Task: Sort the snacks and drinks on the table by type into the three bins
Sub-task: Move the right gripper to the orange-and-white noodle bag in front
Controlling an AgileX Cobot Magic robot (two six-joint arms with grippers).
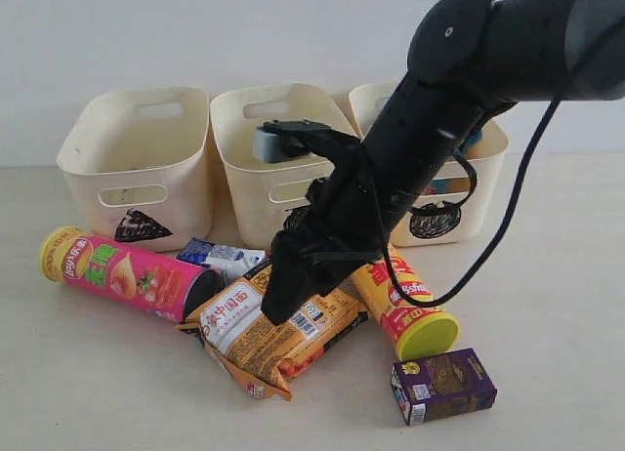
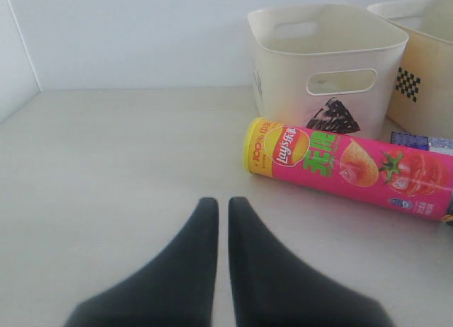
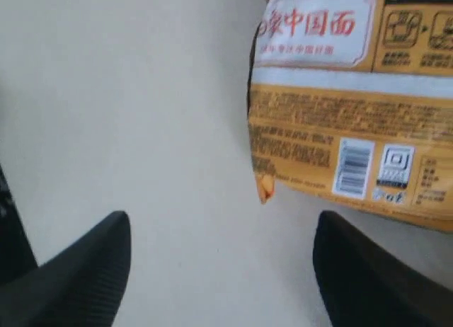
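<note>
Over the orange-white bag [image 1: 278, 339]: the right gripper [image 3: 226, 270] hangs with its jaws spread wide. Only bare table [image 3: 141, 115] shows in the gap.
Bag relative to jaws: the bag's end edge and one crimped corner lie just ahead of the gap, toward one finger. Most of the bag lies beyond that finger. The jaws do not yet straddle it.
Bag long axis: it runs from the dark end of the pink tube [image 1: 122, 270] toward the yellow-red tube [image 1: 405, 309]. In the right wrist view it appears roughly in line with the closing direction of the jaws.
Nearer arm: right, directly above the bag. The left gripper [image 2: 219, 270] is well away from the bag, beyond the pink tube, with its jaws pressed together on nothing.
Neighbours of the bag: the pink tube is at one end and the yellow-red tube at the other. The blue-white carton [image 1: 220, 258] is just behind the bag. The purple carton [image 1: 444, 385] is near it, on the side away from the bins.
Bins: all three stand behind the bag. They are the triangle bin [image 1: 137, 129], the middle bin [image 1: 244, 168] and the circle bin [image 1: 483, 192].
Coming move (judgement): shift the right jaws over the bag's edge, likely with a wrist turn so they close across its short width.
</note>
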